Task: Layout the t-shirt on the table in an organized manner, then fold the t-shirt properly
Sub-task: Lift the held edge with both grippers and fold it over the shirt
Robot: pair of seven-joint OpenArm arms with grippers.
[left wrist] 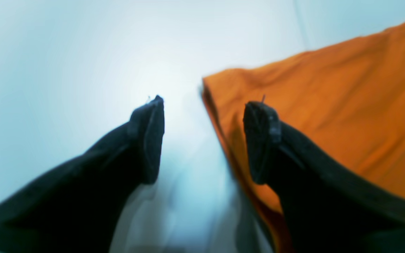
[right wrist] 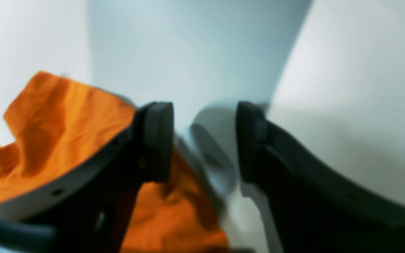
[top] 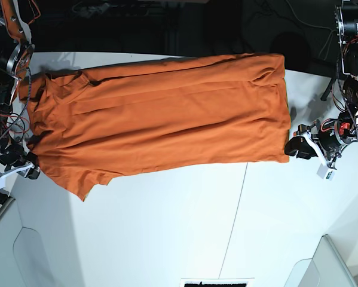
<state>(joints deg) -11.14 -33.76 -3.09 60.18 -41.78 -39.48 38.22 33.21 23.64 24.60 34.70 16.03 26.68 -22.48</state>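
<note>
The orange t-shirt (top: 161, 122) lies spread lengthwise across the white table (top: 167, 239), a short sleeve pointing toward the near left. In the base view my left gripper (top: 296, 147) sits at the shirt's right end by its near corner. It is open, and the left wrist view shows its gripper (left wrist: 204, 105) straddling the t-shirt (left wrist: 329, 105) edge, one finger (left wrist: 260, 140) over cloth, the other over bare table. My right gripper (top: 30, 170) rests at the shirt's left end. It is open too (right wrist: 204, 109), with rumpled t-shirt (right wrist: 55, 123) under one finger and nothing between the pads.
A thin dark seam (top: 235, 221) runs down the table's near half. Wiring and arm hardware crowd the left edge (top: 2, 89) and the right edge (top: 352, 72). Pale panels sit at the near corners (top: 26, 254) (top: 322, 263).
</note>
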